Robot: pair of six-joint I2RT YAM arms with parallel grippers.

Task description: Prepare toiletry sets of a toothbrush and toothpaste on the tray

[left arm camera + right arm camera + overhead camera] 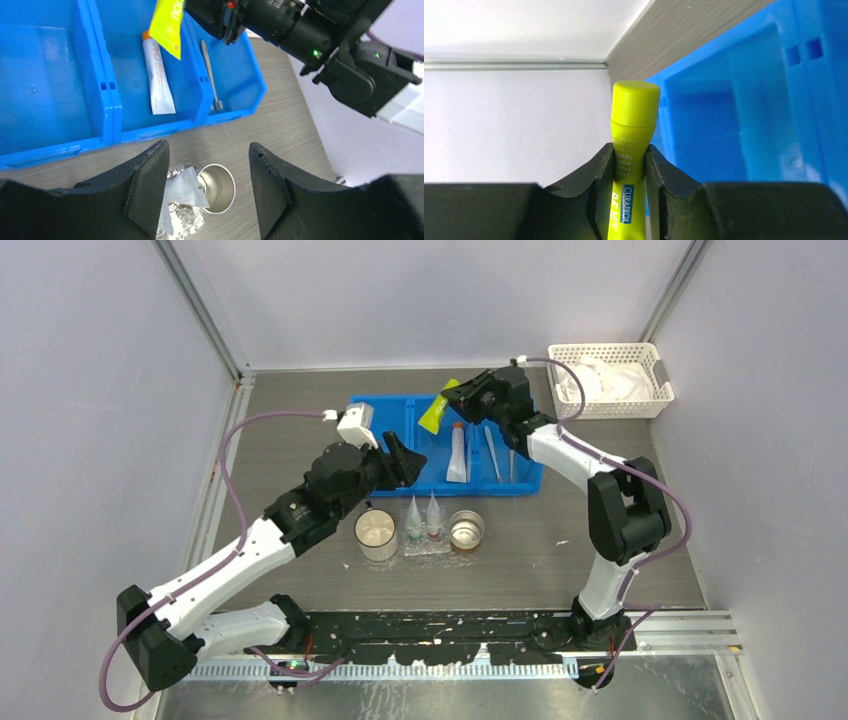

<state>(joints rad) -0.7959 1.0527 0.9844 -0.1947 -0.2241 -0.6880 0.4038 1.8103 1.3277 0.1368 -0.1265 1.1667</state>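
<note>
My right gripper (452,400) (630,160) is shut on a yellow-green toothpaste tube (436,413) (634,125) (170,27), holding it in the air above the blue bin (385,415) (749,115). In the bin lie a white toothpaste tube (457,452) (157,80) and a toothbrush (492,452) (210,75). The clear tray (430,549) stands in front of the bin with two pointed toothpaste tubes (423,516) (185,187) upright in it. My left gripper (408,458) (207,165) hangs open above the bin's front edge with nothing between its fingers.
A steel cup (466,530) (217,187) stands right of the tray and a white cup (376,535) stands left of it. A white lattice basket (610,380) with white packets sits at the back right. The two arms are close together over the bin.
</note>
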